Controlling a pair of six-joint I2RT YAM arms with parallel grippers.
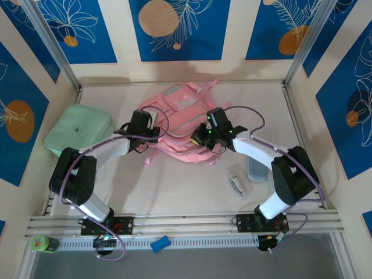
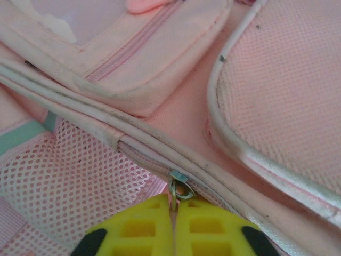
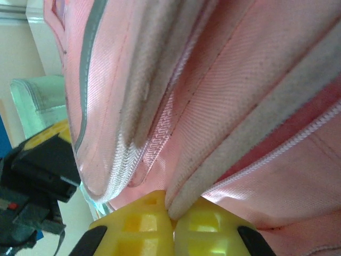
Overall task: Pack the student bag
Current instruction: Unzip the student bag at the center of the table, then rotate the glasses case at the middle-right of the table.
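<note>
The student bag (image 1: 180, 116), pink with a pale panel, lies flat at the middle back of the table. My left gripper (image 1: 152, 135) is at its left edge. In the left wrist view the yellow fingers (image 2: 144, 229) of that gripper (image 2: 175, 209) are pinched shut on a small metal zipper pull (image 2: 181, 190), next to pink mesh and white piping. My right gripper (image 1: 197, 139) is at the bag's near edge. In the right wrist view this gripper (image 3: 171, 213) is shut on a grey-white piped fold of the bag (image 3: 213, 170), lifting the fabric.
A mint green soft case (image 1: 78, 131) lies at the left, close to the left arm. A small white item (image 1: 236, 183) and a grey-blue case (image 1: 256, 168) sit by the right arm. A blue object (image 1: 160, 244) and a green bottle (image 1: 43, 244) rest at the front rail.
</note>
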